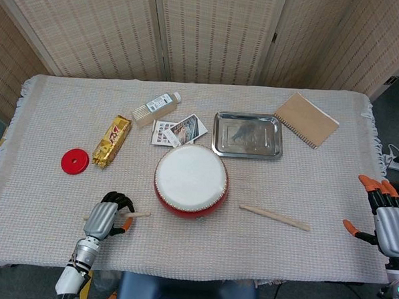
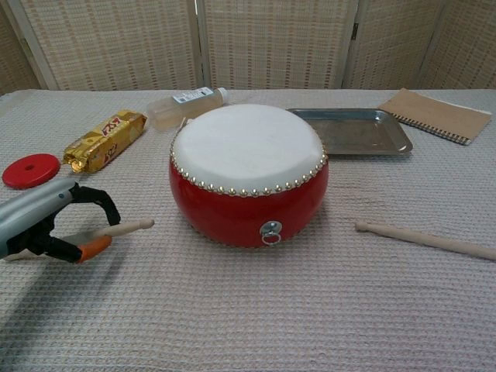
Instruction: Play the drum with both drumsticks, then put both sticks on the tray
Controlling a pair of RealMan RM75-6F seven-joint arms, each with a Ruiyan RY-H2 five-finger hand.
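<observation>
Left hand (image 2: 46, 221) has its fingers curled round the pale wooden drumstick (image 2: 124, 228), tip raised off the woven cloth, beside the red drum with white skin (image 1: 190, 180). Grip looks shallow; the stick could twist out. Right hand (image 1: 390, 223) hangs spread and empty, well apart from the second wooden stick (image 1: 275, 217). Steel tray (image 1: 247, 149) sits behind the drum.

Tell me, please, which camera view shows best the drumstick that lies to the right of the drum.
The head view: the right drumstick lies whole on the cloth, apart from the drum. In the chest view the same stick runs out of the frame's right edge, so one end is cut off.
</observation>
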